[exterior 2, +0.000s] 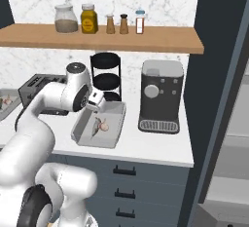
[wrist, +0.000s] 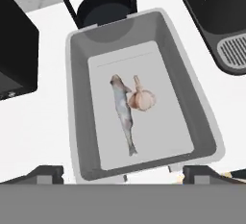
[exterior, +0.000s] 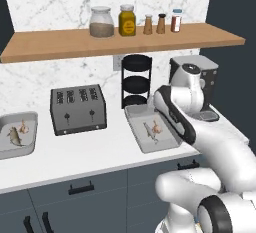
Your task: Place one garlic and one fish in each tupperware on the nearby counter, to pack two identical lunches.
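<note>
The gripper (wrist: 123,172) is held wide open and empty above the near tupperware (wrist: 79,122), where one fish (wrist: 123,112) and one garlic (wrist: 142,98) lie side by side, touching. A second tupperware (exterior: 31,149) on the worktop (exterior: 100,152), left of the toaster (exterior: 78,109), is likewise filled. A straight upward retreat is advised, so that the rim is not clipped.

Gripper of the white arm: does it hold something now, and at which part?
Nothing is held. The gripper is open above the light-grey rectangular tupperware, where the slender grey-brown fish and the pale pinkish garlic bulb lie apart from its fingertips.
</note>
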